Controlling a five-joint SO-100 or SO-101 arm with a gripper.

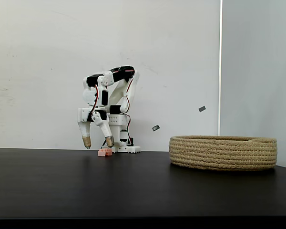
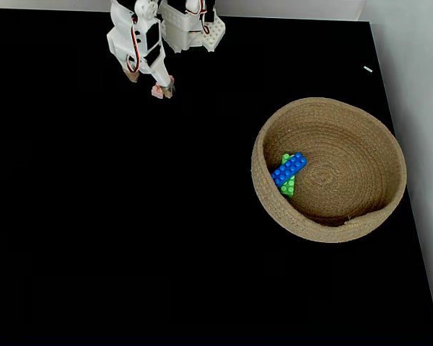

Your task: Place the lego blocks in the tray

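Black table lies bare between hand and tray.

Bare black bench is seen between the pincer and the tray, whose raised wall stands alone there.

One fixed view I get sits low at the table edge, facing the back wall side-on from some way off. Another fixed view looks straight down on the black table from high up. Both fixed views share the arm and the basket.
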